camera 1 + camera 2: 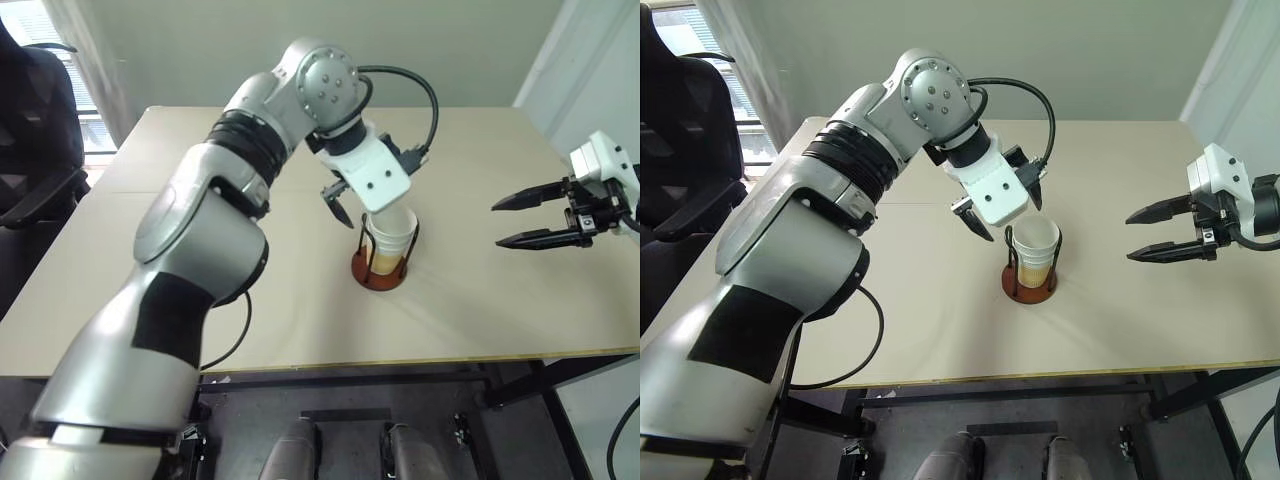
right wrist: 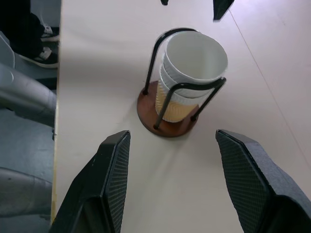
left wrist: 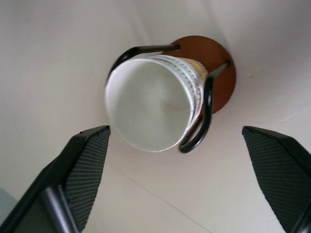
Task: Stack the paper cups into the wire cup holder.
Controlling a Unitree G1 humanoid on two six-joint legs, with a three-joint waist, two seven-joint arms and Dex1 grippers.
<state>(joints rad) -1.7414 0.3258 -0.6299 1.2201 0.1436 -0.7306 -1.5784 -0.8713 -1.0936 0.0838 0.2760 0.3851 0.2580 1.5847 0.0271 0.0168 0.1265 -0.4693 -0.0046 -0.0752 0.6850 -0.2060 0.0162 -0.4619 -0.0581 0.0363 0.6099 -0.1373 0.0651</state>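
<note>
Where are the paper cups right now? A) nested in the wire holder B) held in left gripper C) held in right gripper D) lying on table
A: the paper cups sit nested inside the wire cup holder, with both grippers open and clear of them.

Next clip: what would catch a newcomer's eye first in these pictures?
The nested stack of tan paper cups with white rims standing inside the black-wire cup holder on its round reddish-brown base, mid-table on the beige tabletop. The left gripper hangs open just above the stack, holding nothing. The right gripper waits open off to the right.
</note>
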